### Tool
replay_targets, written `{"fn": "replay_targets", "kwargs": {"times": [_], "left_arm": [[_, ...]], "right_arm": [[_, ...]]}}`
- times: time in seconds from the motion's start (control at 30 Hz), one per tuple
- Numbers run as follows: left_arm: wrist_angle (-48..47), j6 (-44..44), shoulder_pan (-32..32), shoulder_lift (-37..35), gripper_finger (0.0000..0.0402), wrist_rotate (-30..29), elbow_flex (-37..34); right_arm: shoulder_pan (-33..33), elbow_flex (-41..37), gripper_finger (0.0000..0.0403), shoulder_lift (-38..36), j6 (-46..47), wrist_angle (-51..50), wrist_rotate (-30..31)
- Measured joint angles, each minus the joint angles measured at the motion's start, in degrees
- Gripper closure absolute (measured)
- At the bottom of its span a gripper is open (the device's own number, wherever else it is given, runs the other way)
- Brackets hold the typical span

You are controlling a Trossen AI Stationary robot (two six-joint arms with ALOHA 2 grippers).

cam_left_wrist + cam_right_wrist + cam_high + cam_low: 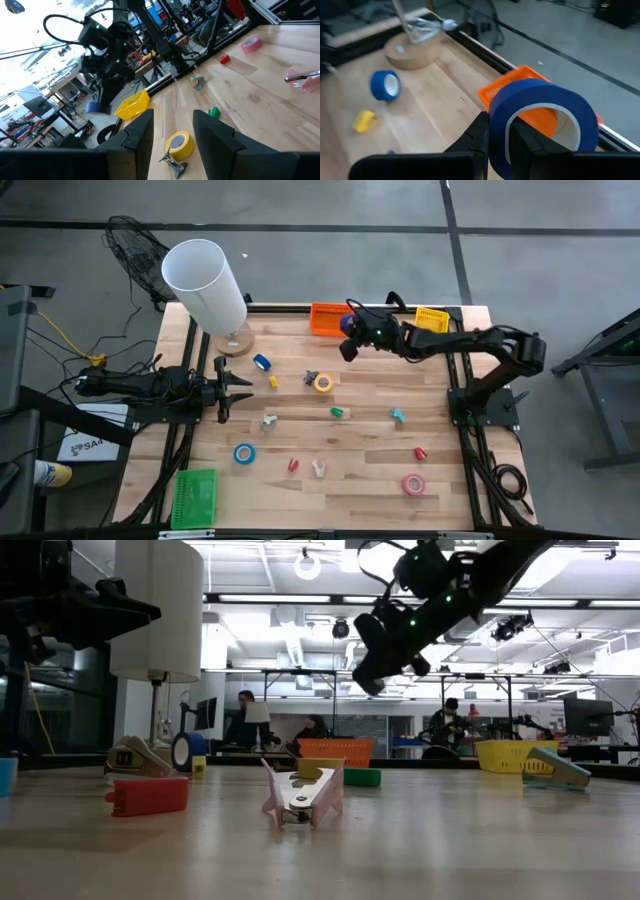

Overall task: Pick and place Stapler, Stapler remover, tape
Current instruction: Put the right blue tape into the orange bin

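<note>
The right tool (349,333), clenched on a blue tape roll (542,122), hovers just beside the orange basket (326,318) at the desk's far edge, whose inside cannot be made out. The left tool (235,388), fingers parted and holding nothing, waits at the left edge facing a yellow tape roll (180,144). A yellow basket (431,319) sits at the far right corner, a green basket (194,497) at the near left.

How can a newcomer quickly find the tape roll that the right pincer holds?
Find the orange basket at the table's far edge. Beside it hangs the right pincer, shut on a blue tape roll. It is the only roll lifted off the table.
</note>
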Motion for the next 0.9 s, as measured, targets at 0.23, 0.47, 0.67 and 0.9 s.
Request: {"fn": "replay_targets", "kwargs": {"times": [0.23, 0.47, 0.67, 0.9], "left_arm": [[0.0, -0.01, 0.0, 0.01, 0.0266, 0.01, 0.0], [0.01, 0.0, 0.0, 0.0, 0.0266, 0.02, 0.0], [0.0, -0.01, 0.0, -0.01, 0.0266, 0.02, 0.0], [0.01, 0.0, 0.0, -0.01, 0.0266, 0.0, 0.0]], "right_arm": [[-1.86, -0.02, 0.037, 4.24, -0.41, 5.82, -3.25], [-5.53, -0.01, 0.037, 10.57, 4.71, 13.62, -3.15], [-6.97, -0.04, 0.037, 15.89, 9.3, 21.27, -3.07], [-7.16, -0.02, 0.0367, 18.34, 15.18, 25.22, 1.64]]}}
